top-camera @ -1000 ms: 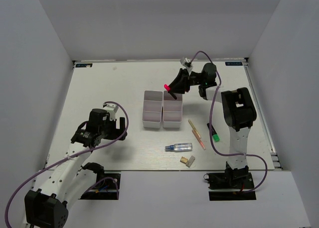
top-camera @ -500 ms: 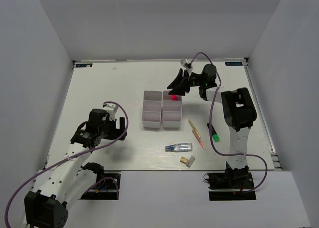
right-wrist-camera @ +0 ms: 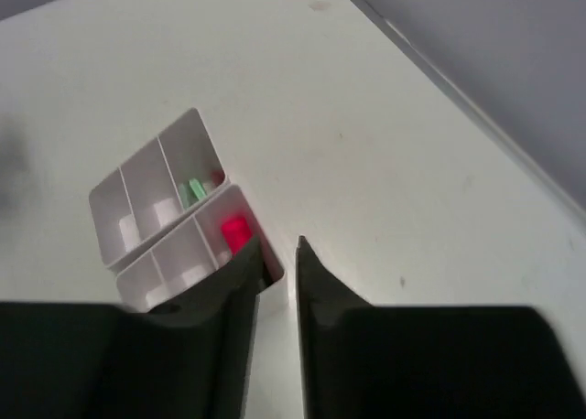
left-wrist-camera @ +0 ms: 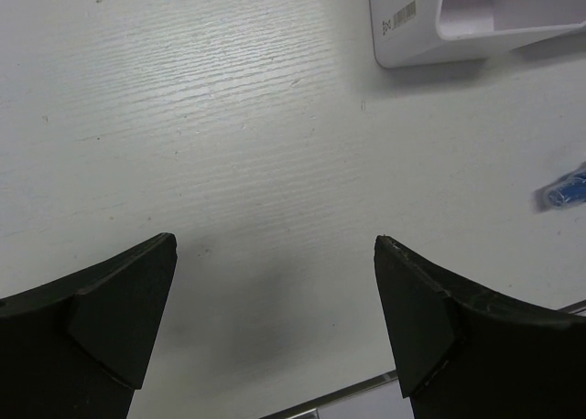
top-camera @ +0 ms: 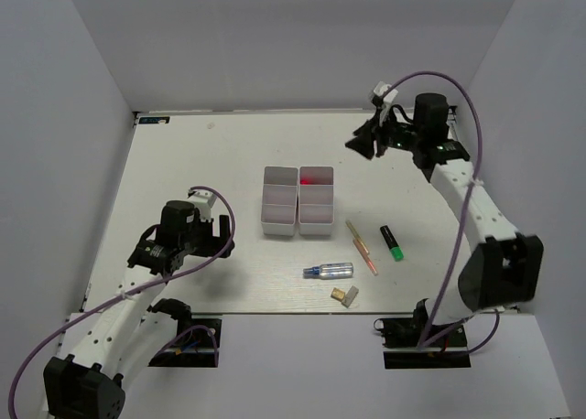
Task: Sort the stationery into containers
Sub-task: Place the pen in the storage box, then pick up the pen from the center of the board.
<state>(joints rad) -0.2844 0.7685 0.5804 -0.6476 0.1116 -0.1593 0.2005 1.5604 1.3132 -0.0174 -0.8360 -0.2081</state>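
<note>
Trays (top-camera: 279, 227) side by side, touching, mid-table (top-camera: 197, 158). Left gripper (left-wrist-camera: 275, 245) low over bare surface, fingers spread wide, empty. Right gripper (right-wrist-camera: 282, 250) raised beyond trays, fingers partly open, empty. Clear tube (top-camera: 330, 271), green-capped marker (top-camera: 392, 241), orange pen (top-camera: 362, 246), tan block (top-camera: 345, 295) loose nearside of trays. Pink piece (top-camera: 317, 176) in right tray's far compartment.
</note>
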